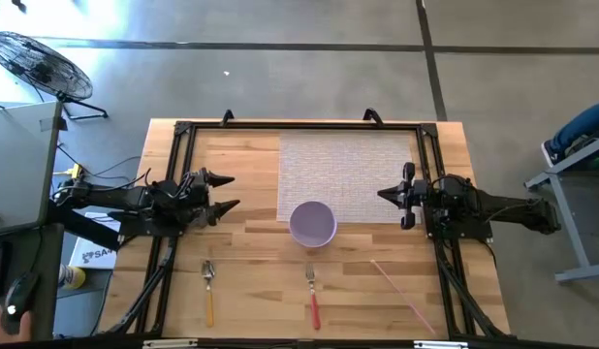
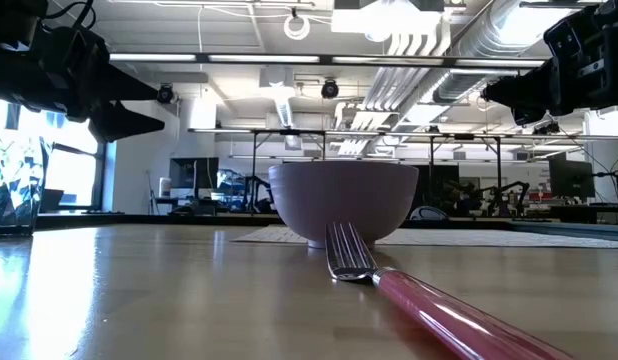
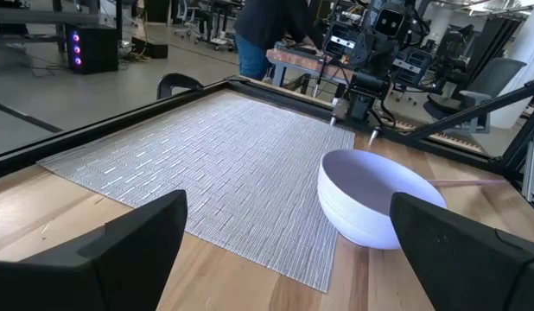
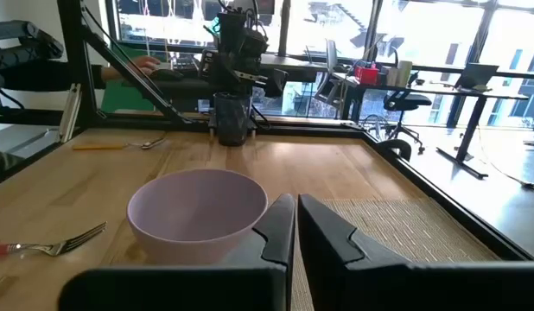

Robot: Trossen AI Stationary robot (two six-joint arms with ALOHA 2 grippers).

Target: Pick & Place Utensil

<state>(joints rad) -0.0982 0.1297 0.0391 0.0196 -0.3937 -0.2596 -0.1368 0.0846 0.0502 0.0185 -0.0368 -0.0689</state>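
- Left gripper (image 1: 225,192), fingers spread wide and holding nothing, hovers beside the lavender bowl (image 1: 312,224) on the woven placemat's (image 1: 343,165) edge.
- Right gripper (image 1: 385,195), fingers pressed together, faces the bowl from the opposite side.
- In front of the bowl lies a red-handled fork (image 1: 312,294) and, to the fork's left, a yellow-handled spoon (image 1: 209,289) on bare wood.

High view: straight down over wooden worktop (image 1: 251,281). Low view: worktop level, close. Wrist views face inward. All share the lavender round bowl (image 1: 312,224).
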